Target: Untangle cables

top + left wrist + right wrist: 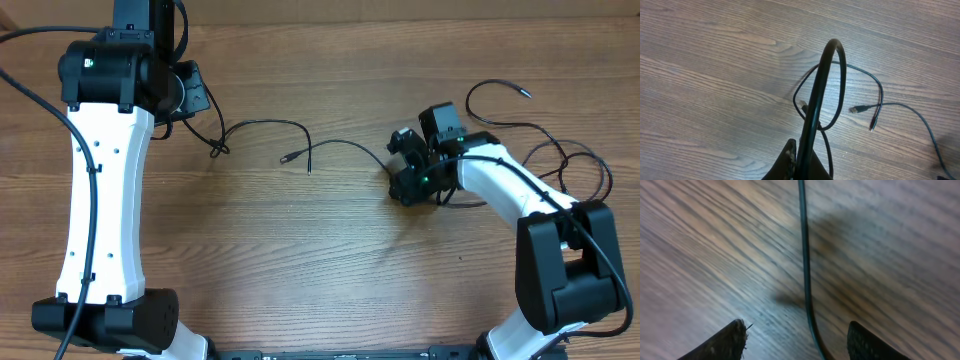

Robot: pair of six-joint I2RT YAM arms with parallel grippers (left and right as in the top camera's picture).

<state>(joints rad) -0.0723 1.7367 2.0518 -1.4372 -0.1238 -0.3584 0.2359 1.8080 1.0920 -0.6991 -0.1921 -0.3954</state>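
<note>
Black cable (pixel 805 255) runs forward between parted right jaws (left jaws clench a loop (pixel 821 82)).

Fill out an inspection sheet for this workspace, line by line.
Surface: wooden table, wood grain showing.
Job's things: left cable arches up from the left gripper; middle cable lies flat; cable loops at far right.
Clutter: nothing seen.
Grippers: left gripper shut on left cable; right gripper open, straddling middle cable.
Cables: thick arm wiring along the arms.
Surroundings: nothing seen.
</note>
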